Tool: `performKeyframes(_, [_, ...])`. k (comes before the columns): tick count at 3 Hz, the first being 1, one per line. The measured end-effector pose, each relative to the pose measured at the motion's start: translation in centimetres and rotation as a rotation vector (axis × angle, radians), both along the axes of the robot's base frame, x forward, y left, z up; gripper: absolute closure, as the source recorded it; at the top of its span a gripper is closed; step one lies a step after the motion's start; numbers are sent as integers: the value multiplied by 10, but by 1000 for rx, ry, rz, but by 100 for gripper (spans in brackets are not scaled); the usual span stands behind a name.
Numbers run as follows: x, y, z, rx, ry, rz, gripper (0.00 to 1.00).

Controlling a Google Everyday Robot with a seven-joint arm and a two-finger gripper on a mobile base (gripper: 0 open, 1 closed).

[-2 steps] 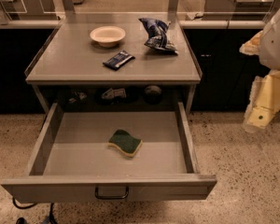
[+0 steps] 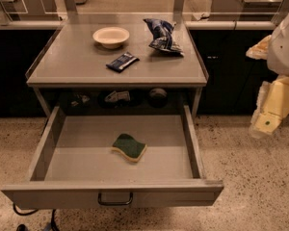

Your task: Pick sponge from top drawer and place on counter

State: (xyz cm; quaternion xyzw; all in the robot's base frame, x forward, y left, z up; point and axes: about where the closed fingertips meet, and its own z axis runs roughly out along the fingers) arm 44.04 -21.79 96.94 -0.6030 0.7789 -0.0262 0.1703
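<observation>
The sponge (image 2: 129,147), dark green on top over yellow foam, lies flat near the middle of the open top drawer (image 2: 77,150). The drawer is pulled fully out, with its dark handle (image 2: 115,199) at the front. The grey counter (image 2: 77,61) sits above it. My gripper (image 2: 266,121), a cream-coloured part at the end of the white arm, hangs at the far right of the camera view. It is beside the drawer, well clear of it, above the floor, and holds nothing that I can see.
On the counter stand a white bowl (image 2: 111,36), a dark blue flat snack packet (image 2: 122,61) and a crumpled blue chip bag (image 2: 163,36). Dark small items sit on the shelf under the counter (image 2: 118,97). Speckled floor surrounds the unit; more tables stand behind.
</observation>
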Motion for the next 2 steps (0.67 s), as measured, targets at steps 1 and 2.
performKeyframes(1, [11,-3,-31,106,0,25,0])
performKeyframes(2, [34,16,-63,255,6,88,0])
